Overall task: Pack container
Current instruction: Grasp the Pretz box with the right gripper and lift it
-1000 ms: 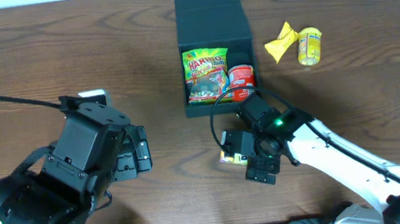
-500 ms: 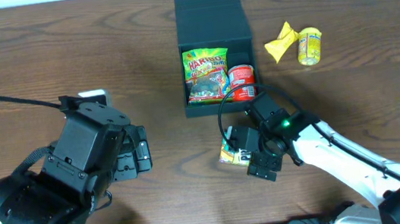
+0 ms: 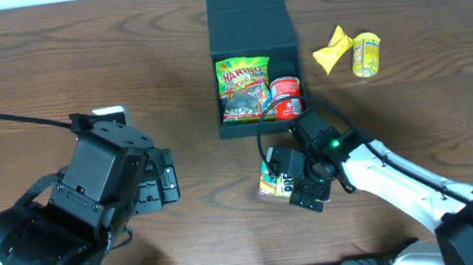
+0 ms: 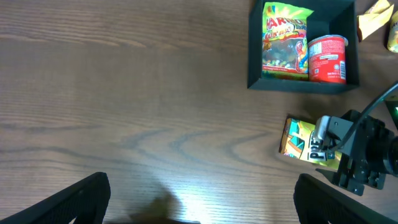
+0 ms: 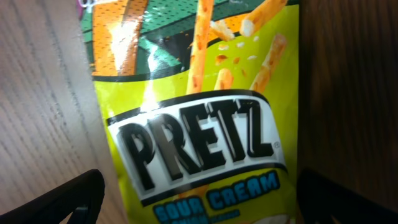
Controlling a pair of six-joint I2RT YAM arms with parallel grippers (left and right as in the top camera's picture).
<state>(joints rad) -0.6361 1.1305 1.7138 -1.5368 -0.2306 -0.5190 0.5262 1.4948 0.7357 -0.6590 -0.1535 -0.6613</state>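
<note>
Container (image 3: 245,14) sits far-centre on your counter (image 3: 74,62), lid flap open, candy bag (image 3: 244,86) and red can (image 3: 286,97) side by side inside. Your left claw (image 4: 199,186) spread wide above bare wood. Your right claw (image 5: 199,180) spread, straddling pretzel packet (image 5: 193,124) lying near container's front wall.

Overhead straight down, left wrist shares container (image 4: 303,87); right wrist close on packet (image 5: 193,124)

Robot lab setup, wood-grain table (image 3: 75,71), left arm (image 3: 58,227), right arm (image 3: 406,188)
</note>
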